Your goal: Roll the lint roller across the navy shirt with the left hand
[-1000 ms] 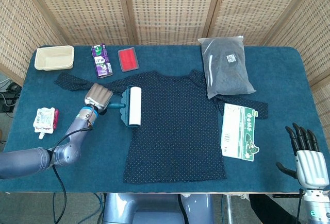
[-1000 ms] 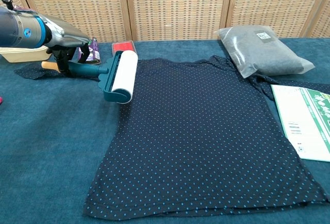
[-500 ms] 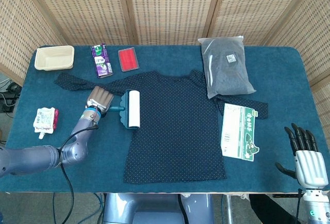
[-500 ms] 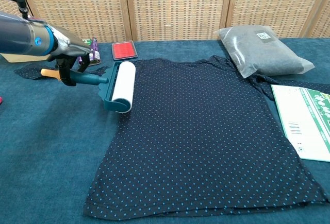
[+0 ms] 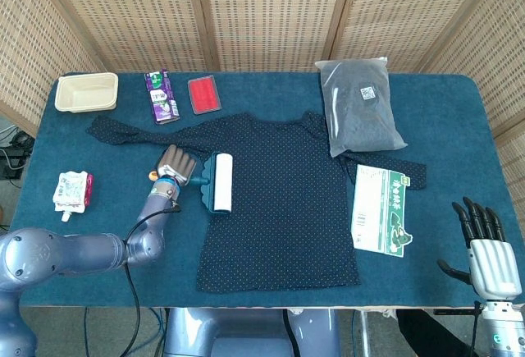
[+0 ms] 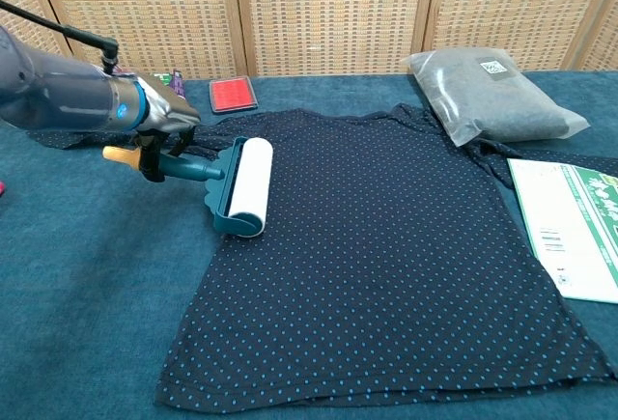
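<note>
A navy shirt (image 5: 279, 201) (image 6: 386, 256) with small blue dots lies flat across the middle of the table. My left hand (image 5: 175, 167) (image 6: 159, 128) grips the teal handle of the lint roller (image 5: 220, 181) (image 6: 243, 184). The white roll rests on the shirt's left edge, below the sleeve. My right hand (image 5: 486, 246) hangs at the table's front right corner, fingers spread and holding nothing; it appears only in the head view.
A grey bag (image 5: 359, 115) (image 6: 492, 92) lies on the shirt's right shoulder. A green-and-white packet (image 5: 381, 209) (image 6: 579, 237) sits to the right. At the back left are a beige tray (image 5: 86, 91), a purple packet (image 5: 162, 94) and a red item (image 5: 203, 93). A white-and-red pouch (image 5: 71, 191) lies at far left.
My left hand has carried the lint roller to the right and nearer to me, so the roll now lies further onto the shirt. The right hand has stayed put.
</note>
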`<state>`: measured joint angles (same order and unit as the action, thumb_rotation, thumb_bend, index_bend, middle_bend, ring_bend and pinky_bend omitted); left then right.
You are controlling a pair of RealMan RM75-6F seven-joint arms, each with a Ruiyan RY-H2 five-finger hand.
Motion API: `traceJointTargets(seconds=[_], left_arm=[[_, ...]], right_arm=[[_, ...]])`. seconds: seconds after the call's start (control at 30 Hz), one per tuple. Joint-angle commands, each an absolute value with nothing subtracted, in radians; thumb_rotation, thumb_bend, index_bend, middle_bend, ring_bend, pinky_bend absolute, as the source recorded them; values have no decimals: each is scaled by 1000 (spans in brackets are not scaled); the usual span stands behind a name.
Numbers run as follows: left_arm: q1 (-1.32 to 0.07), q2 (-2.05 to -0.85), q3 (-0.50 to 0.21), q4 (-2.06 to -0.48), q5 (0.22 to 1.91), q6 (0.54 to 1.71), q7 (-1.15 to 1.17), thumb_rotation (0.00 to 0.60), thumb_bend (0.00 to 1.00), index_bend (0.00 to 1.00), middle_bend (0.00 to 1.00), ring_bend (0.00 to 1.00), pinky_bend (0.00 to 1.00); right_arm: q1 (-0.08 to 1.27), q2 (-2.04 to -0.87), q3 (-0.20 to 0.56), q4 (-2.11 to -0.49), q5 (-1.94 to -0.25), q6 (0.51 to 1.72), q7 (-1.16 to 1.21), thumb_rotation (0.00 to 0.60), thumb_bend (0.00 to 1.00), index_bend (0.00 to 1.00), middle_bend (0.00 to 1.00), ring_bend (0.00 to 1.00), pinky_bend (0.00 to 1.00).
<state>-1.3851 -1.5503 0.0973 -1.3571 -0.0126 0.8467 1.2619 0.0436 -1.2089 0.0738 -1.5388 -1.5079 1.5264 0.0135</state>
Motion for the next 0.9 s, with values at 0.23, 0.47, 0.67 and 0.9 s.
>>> traceJointTargets(seconds=[0.23,0.47,0.67,0.9], left_arm=[[-1463,-1655,43,-1302,-121,899,1366,600,1000,928,691,590,649],[-1530,-1740,-35,-1255,-209,939,1457,600,1000,928,691,590,649],[-1562,-1815,-85,-1192,-257,967,1527,600,1000,928,691,591,650],[-1552,-1833,-113,-1179,-262,989,1565,600,1000,928,691,591,651]], right_arm=[[50,-1209,73,-1532,-1503,1509,34,600,113,0,0,0,0],[53,-1213,68,-1526,-1504,1499,42,600,113,0,0,0,0],[51,-1212,65,-1529,-1510,1505,42,600,113,0,0,0,0],[50,-1209,66,-1529,-1510,1510,45,600,113,0,0,0,0]])
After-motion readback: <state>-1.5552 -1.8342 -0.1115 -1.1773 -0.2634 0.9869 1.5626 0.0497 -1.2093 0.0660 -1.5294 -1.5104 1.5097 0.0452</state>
